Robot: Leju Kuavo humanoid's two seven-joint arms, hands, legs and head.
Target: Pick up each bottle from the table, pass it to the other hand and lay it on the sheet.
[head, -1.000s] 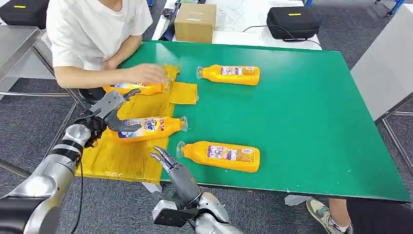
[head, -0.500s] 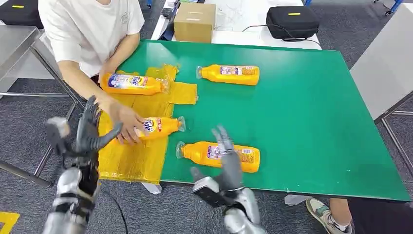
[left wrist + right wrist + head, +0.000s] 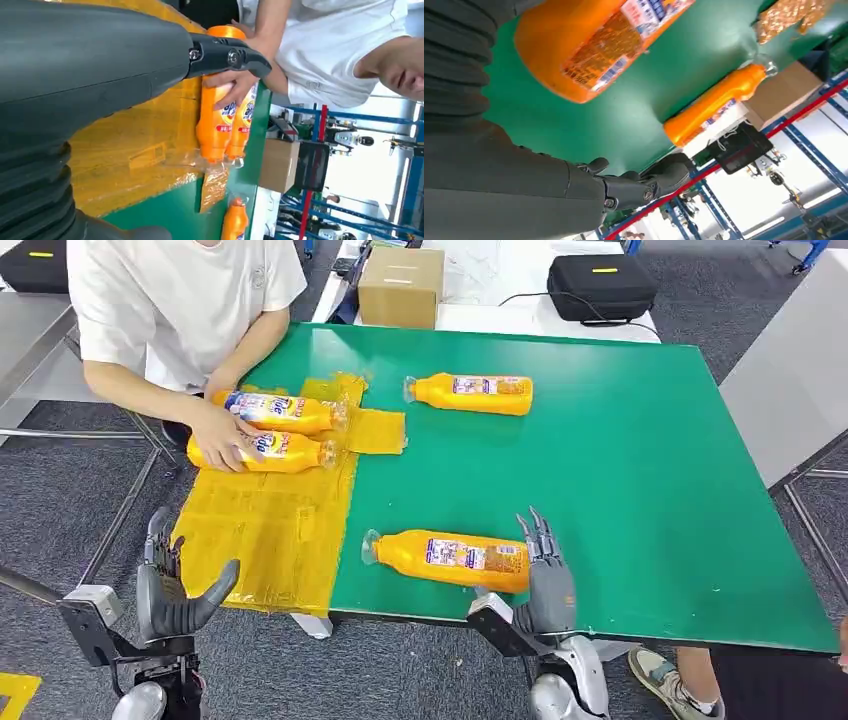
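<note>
The nearest orange bottle [image 3: 452, 560] is lying on its side on the green table [image 3: 640, 460], in the lower middle of the head view, close to the near edge, with its clear cap pointing to the left. It is now being approached by the right hand [image 3: 545, 575], which is being held upright just beside the bottle's base with the fingers spread; nothing is being gripped by it yet. Half a second ago this hand was standing over the middle of the bottle, so it has been shifted to the base end.

The second bottle [image 3: 262, 451] has been moved by a person's hand [image 3: 218, 436] up the yellow sheet [image 3: 270, 530], and it is now being pressed beside the first bottle [image 3: 275, 411] in the upper left of the frame. By this, the lower part of the sheet is being kept free for the next delivery. The left hand [image 3: 172, 590] has been moved off the sheet to the lower left of the frame; it is open, fingers apart, and is holding nothing.

One more bottle [image 3: 470, 392] is waiting in the upper middle of the table, well apart from the others.

It is judged that two bottles are being left to be handled. Much open green surface is being offered on the right side, but the near bottle is lying near the table edge, so a push towards the robot should be avoided.
</note>
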